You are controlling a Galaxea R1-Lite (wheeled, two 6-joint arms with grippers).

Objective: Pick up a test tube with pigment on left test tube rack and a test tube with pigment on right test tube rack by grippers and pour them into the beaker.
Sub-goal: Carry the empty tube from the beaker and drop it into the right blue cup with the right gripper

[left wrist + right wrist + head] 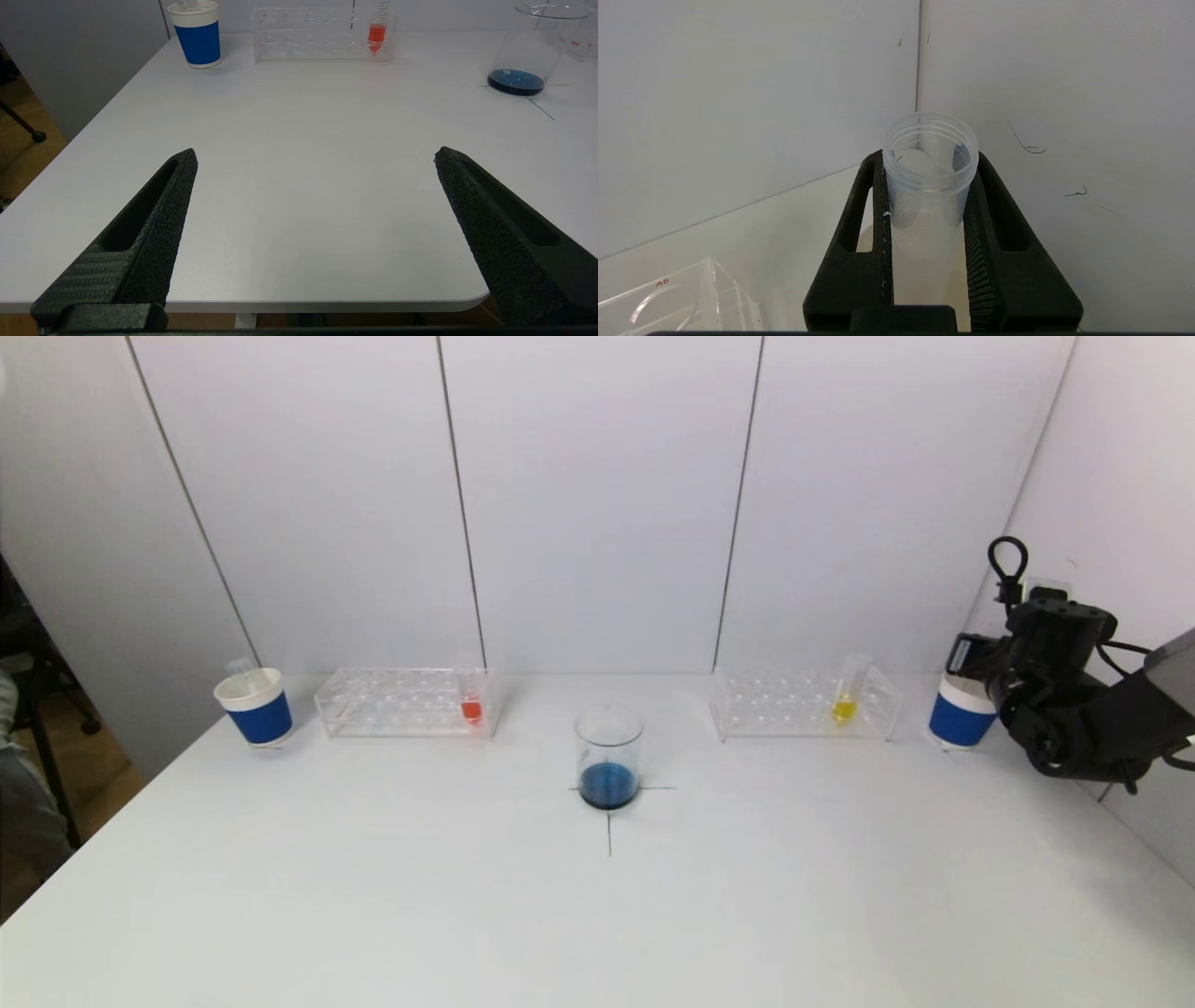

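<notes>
The glass beaker [609,756] holds dark blue liquid at the table's centre cross; it also shows in the left wrist view [523,56]. The left rack [401,702] holds a tube with red pigment [471,705], also visible in the left wrist view [376,32]. The right rack [803,705] holds a tube with yellow pigment [846,695]. My right gripper [929,156] is shut on a clear empty test tube [930,163] and sits at the far right over the right blue cup [960,717]. My left gripper [315,151] is open and empty above the table's front edge, out of the head view.
A blue-and-white paper cup [254,707] with a clear tube in it stands left of the left rack. White wall panels close the back and right sides. The corner of the right rack [691,294] shows in the right wrist view.
</notes>
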